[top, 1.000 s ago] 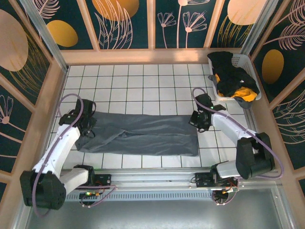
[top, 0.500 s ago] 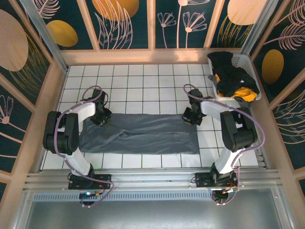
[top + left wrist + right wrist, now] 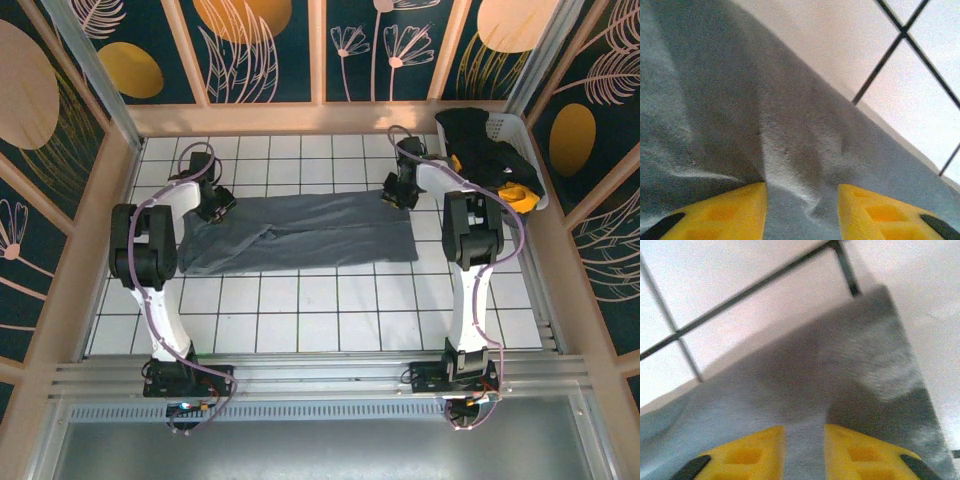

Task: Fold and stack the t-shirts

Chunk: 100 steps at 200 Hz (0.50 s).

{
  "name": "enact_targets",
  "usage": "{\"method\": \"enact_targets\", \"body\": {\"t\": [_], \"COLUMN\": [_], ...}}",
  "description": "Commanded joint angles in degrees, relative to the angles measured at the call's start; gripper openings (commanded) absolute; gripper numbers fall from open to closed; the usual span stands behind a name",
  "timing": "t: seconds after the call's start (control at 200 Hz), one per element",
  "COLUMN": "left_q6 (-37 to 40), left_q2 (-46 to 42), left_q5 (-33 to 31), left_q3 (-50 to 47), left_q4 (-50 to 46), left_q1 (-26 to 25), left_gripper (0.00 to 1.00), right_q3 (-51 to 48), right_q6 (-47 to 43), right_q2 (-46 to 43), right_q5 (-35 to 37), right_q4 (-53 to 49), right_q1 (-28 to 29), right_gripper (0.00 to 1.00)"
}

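Left gripper (image 3: 801, 195) spread over the grey shirt (image 3: 300, 235); my right gripper's (image 3: 804, 434) hold I can't tell. Snagged cloth could drag the fold open.

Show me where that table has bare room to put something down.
The widest bare patch is the tiled table between the grey shirt and the front rail. A thinner strip runs between the shirt and the back wall. Far right is crowded: the right hand sits near the full basket.

You've got the grey t-shirt (image 3: 300, 232) folded lengthwise, a flat band across the far half of the bench (image 3: 330, 310); black t-shirt (image 3: 480, 150) and orange-yellow t-shirt (image 3: 512, 193) heaped far right.
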Motion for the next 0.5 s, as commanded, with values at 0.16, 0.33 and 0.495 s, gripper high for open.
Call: {"method": "enact_targets", "body": {"t": [0.16,0.33,0.495], "left_q6": [15.5,20.3,21.5], "left_q2": [-8.4,-5.5,-3.5], "left_q5": [8.0,8.6,9.2], "left_q3": [-8.6,-8.5,-8.0], "left_q4": [3.8,4.9,6.8], "left_q1": [0.5,0.4,0.4], "left_gripper": [0.41,0.39,0.39], "right_q3": [-5.4,-11.1,-12.6], "right_q6": [-5.7,-3.2,-2.5], "right_q2": [-11.4,-15.8,-17.6], "right_q5": [-7.2,-10.3,-10.6], "right_q4": [2.5,4.6,4.6], "right_q1": [5.4,7.7,8.8], "right_gripper": [0.39,0.41,0.41]}}
